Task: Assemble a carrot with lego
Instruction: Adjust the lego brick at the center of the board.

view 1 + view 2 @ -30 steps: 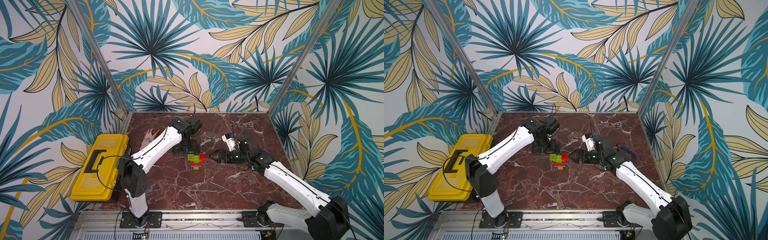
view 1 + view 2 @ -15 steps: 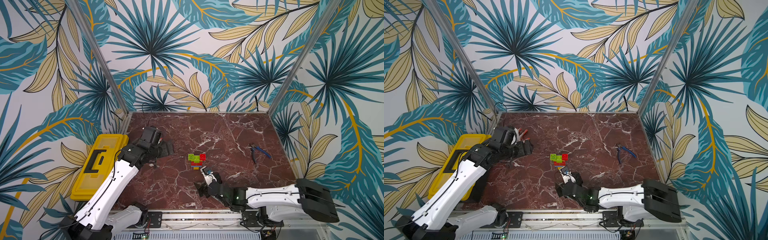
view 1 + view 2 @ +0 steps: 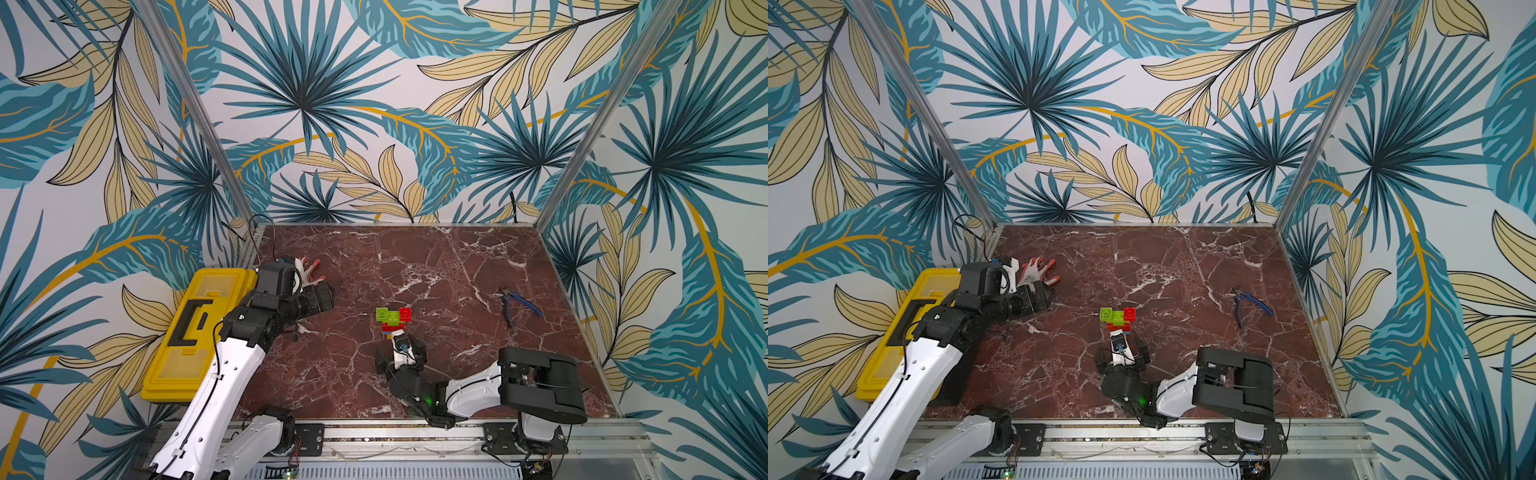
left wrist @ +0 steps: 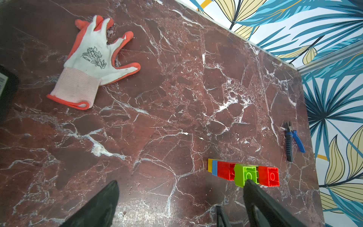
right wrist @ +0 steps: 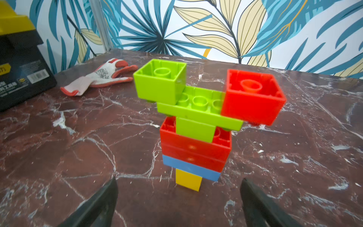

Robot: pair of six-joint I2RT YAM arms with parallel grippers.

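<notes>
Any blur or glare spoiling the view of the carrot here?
Right wrist view: carrot slightly smeared, glove soft. Left wrist view: sharp, glove print readable, no glare. Both top views: even light, carrot tiny.

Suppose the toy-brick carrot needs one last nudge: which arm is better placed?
The right: its open gripper faces the carrot at its yellow tip, close by. The left gripper, also open, sits farther off beside the glove.
</notes>
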